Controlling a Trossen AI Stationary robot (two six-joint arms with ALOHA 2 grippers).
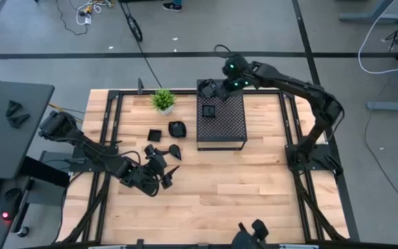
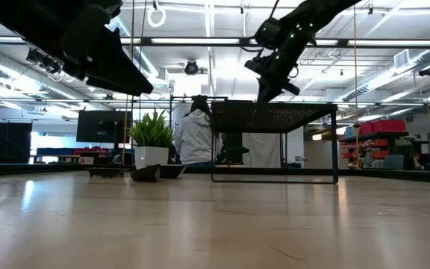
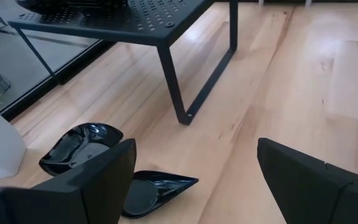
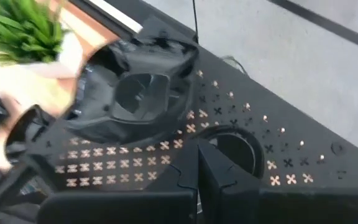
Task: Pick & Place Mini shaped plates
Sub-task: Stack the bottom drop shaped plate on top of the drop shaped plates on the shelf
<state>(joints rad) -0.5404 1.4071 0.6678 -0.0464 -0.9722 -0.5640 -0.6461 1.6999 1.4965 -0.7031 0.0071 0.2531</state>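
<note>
- The left gripper hangs above the table, over the loose plates on the wood, and its fingers stand wide apart with nothing between them.
- In the left wrist view a teardrop plate lies flat just under the fingers, and a rounded plate lies just beside it, near the white pot of the plant.
- From above, a square plate and a rounded dish sit in front of the plant, left of the box; more dark plates lie around the left gripper.
- The right gripper is over the middle of the far edge of the box top, fingers pressed together and empty.
- On the box top rest separate plates, with a square one apart from a larger one; how many there are is hard to tell, the view is blurred.
</note>
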